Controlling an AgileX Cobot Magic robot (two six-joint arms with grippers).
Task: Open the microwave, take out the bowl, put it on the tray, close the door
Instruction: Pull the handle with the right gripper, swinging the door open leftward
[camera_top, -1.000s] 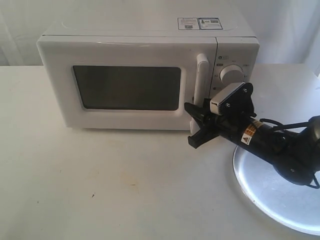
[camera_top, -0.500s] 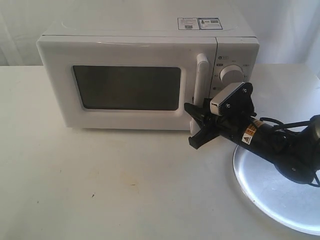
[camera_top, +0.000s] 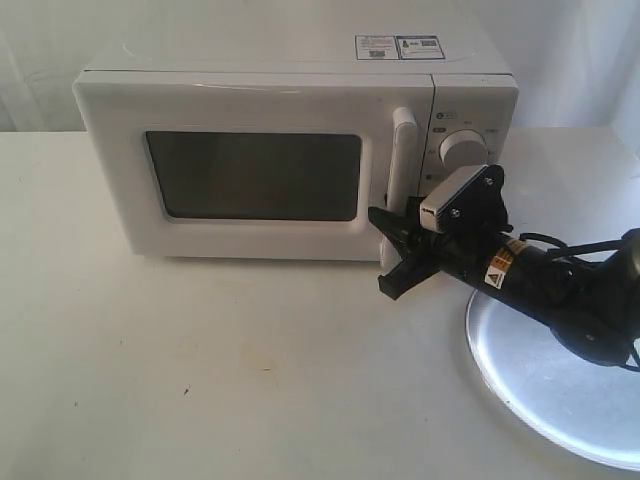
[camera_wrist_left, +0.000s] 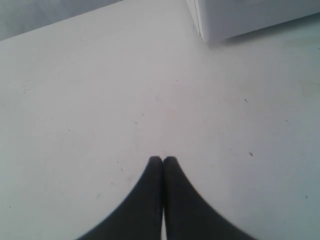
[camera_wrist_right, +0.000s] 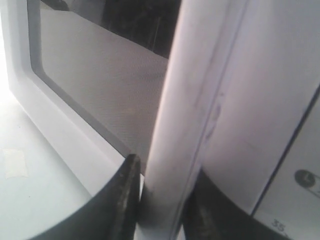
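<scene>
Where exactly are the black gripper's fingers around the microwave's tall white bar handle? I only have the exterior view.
Observer: The right wrist view shows the right gripper straddling the tall white bar handle, one black finger against each side.
Operator: And the other arm? It's outside my picture.
Observer: The left gripper is shut and empty above the white table, near a corner of the boxy white microwave.

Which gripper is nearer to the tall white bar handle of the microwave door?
Right. The right gripper clasps the handle low down; the left gripper, shut, hangs over the white table.
</scene>
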